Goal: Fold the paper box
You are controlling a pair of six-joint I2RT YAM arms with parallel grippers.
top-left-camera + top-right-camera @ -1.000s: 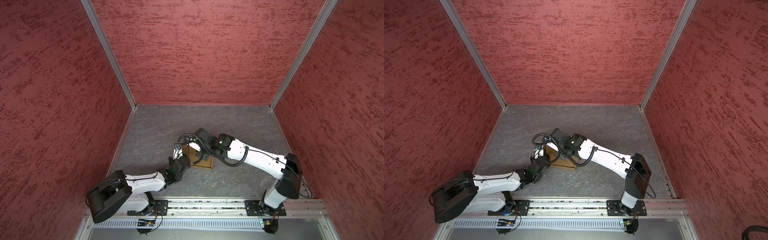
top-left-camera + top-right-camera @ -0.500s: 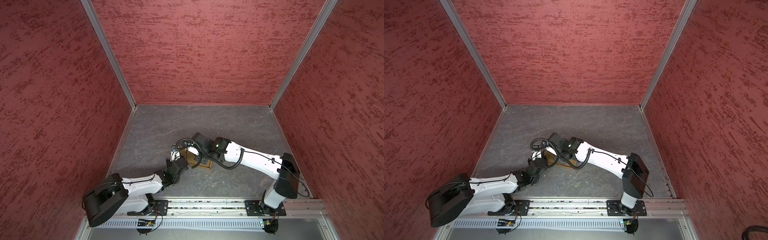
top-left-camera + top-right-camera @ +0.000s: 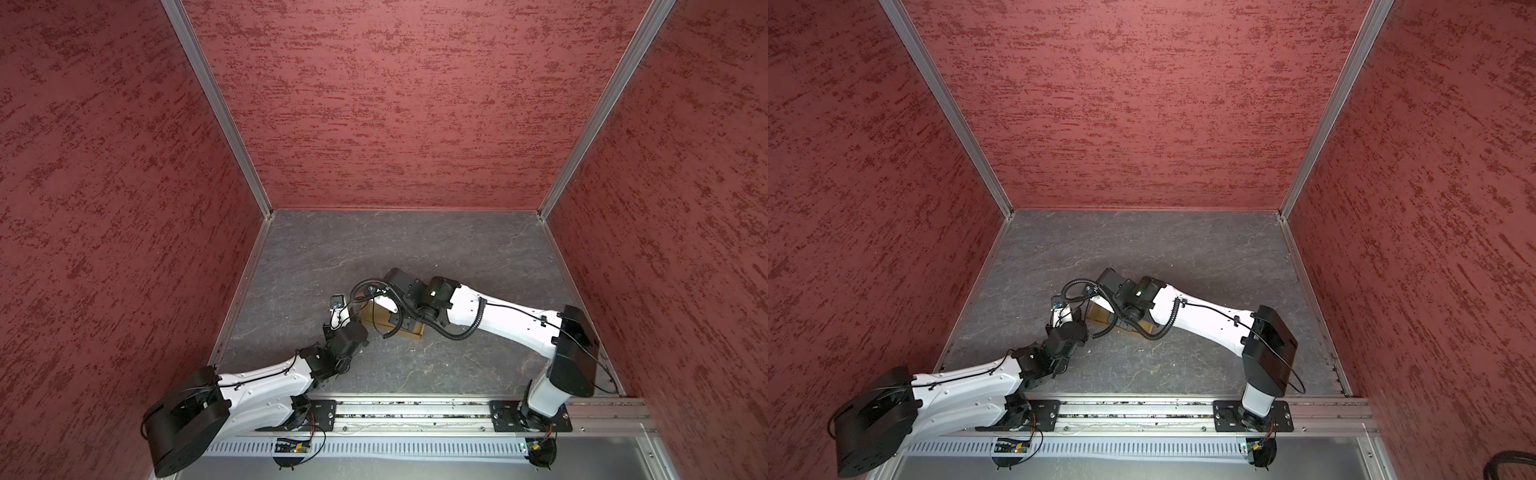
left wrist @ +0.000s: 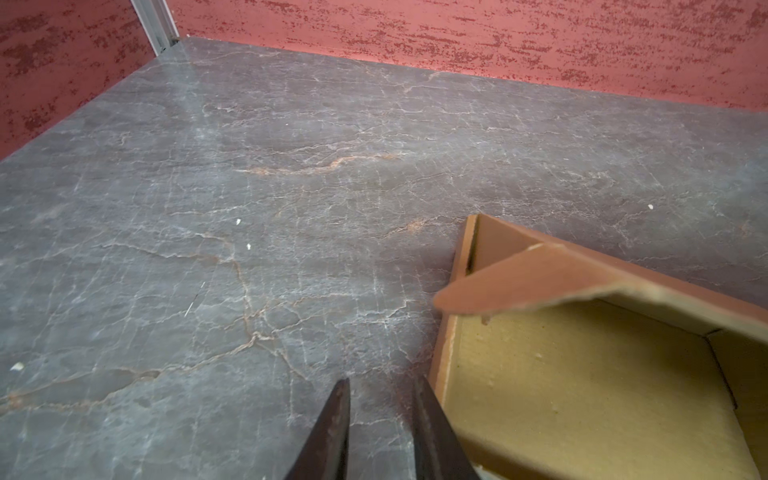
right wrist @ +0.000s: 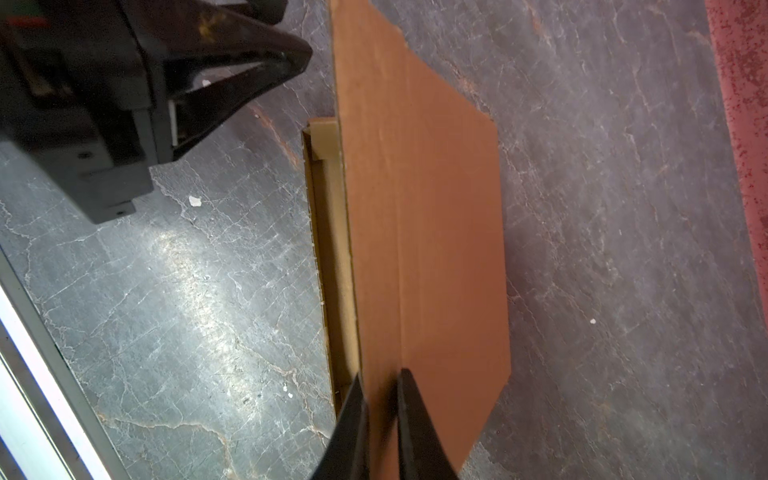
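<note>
Tan paper box (image 5: 424,249), part-folded, on grey tabletop (image 4: 249,208).
Lid panel pinched in right pincer (image 5: 380,386); left pincer (image 4: 380,384) slightly spread, just beside the box.

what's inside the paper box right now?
The left wrist view shows a bare tan floor in the paper box, with a brown flap overhanging one corner. In the right wrist view the lid panel covers the rest.

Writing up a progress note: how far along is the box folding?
Done: the box has its sides standing. In hand: the right gripper is at the lid, which leans over the opening, not yet shut; the left gripper is open beside the box, holding nothing. Left: probably close the lid and tuck it in.
</note>
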